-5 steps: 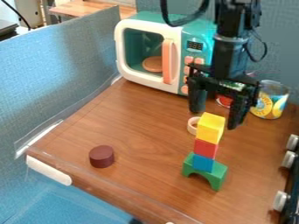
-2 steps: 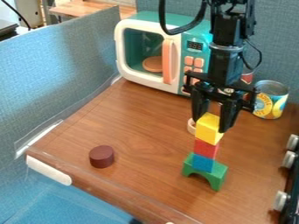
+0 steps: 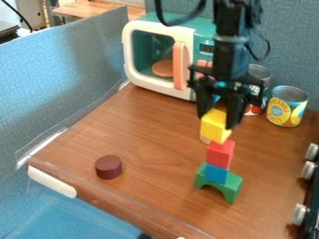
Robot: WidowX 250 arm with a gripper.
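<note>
Precariously, the claw (image 3: pixel 217 122) pinches the yellow block (image 3: pixel 213 127), held tilted.
Its low corner is right by the red block (image 3: pixel 220 153), touching or not I can't tell; a sideways drag there could topple that block off the blue block (image 3: pixel 216 174) and green arch (image 3: pixel 229 186) onto the counter (image 3: pixel 156 135).

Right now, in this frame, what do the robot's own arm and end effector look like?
The arm is black, with a greyish band around its lower column. A thick black cable loops out on the picture's left side, and a thinner dark cable curves out on the right. The end effector is black too, with a wide crosspiece and two chunky fingers.
</note>
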